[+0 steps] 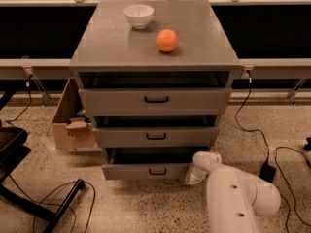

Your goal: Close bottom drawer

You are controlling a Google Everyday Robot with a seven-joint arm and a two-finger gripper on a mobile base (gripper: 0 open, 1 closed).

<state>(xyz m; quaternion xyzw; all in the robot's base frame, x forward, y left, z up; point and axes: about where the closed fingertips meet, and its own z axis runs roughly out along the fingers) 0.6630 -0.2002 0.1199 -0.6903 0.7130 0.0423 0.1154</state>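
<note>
The gripper (pixel 193 174), which cannot be told as open or closed, sits low at the right end of the bottom drawer (pixel 150 171), on its near side. The drawer stands partly pulled out, with a dark gap above its front. Closing looks unfinished, and the drawer needs pushing farther in.

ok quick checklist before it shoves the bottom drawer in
1. Bottom drawer shut: not ok, it juts out past the middle drawer.
2. Gripper at the drawer front: ok, low by the right end of the panel; contact cannot tell.
3. Push point centred: not ok, gripper is well right of the black handle, so the drawer might skew.
4. Nothing poking above the drawer's rim: cannot tell, inside is dark.
5. Orange steady on top: ok now, but loose.
</note>
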